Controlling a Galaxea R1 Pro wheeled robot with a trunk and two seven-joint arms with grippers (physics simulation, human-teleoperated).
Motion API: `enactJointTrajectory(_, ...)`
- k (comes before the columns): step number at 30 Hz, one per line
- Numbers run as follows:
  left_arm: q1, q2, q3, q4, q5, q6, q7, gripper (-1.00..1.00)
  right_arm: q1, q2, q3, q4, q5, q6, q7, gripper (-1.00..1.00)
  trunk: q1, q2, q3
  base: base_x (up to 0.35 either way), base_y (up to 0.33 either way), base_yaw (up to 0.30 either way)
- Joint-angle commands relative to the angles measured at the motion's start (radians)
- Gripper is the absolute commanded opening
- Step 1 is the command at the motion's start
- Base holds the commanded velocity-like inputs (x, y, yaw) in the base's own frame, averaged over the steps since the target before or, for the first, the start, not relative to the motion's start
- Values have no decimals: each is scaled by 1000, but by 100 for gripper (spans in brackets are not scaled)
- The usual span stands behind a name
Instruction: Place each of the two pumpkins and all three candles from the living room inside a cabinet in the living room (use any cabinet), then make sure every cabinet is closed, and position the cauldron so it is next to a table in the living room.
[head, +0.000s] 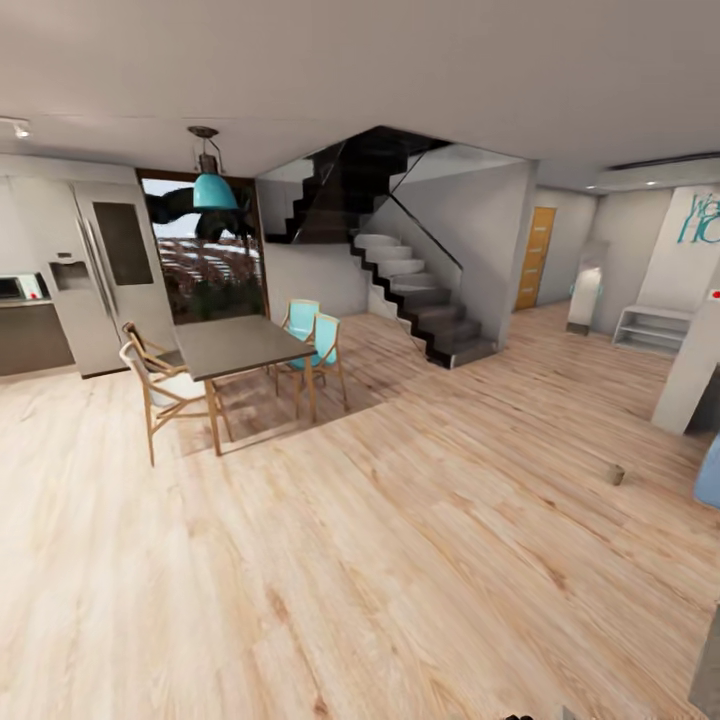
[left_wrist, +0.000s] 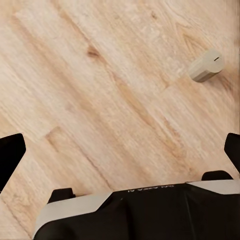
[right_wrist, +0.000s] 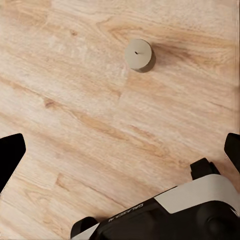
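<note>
Black fingertips of the left gripper (left_wrist: 120, 150) stand wide apart over pale wooden plank floor (left_wrist: 100, 100), holding nothing; a stubby beige candle (left_wrist: 205, 65) stands upright there. Likewise the right gripper (right_wrist: 120, 150) is spread wide and empty above the same beige candle (right_wrist: 138, 54), upright. Ahead, open floor runs to a dark dining table (head: 240, 345); teal lettering (head: 698, 215) marks the far wall, unreadable.

Pale wood-plank floor (head: 380, 560) spreads under a dark dining table (head: 238, 345) with wooden and teal chairs (head: 318, 345), a teal pendant lamp (head: 213, 188) above, a steel fridge (head: 105, 275) at left, and a dark staircase (head: 420, 300) rising behind.
</note>
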Motion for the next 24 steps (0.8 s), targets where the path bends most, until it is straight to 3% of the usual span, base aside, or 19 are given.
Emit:
enactJointTrajectory(1,0,1,-4,-3,10,2,8,100,-1,0,-5,0,-2,5,3,100,1,-2,-3,243,-142,-243)
enactJointTrajectory(17,0,1,-4,-2,10,2,8,100,-1,1,-5,-1,-2,5,3,100,1,-2,-17,314,-27,-229)
enactJointTrajectory(24,0,0,-4,-3,10,2,8,100,-1,2,-4,-1,-2,4,4,100,1,-2,-21,308,-72,-87)
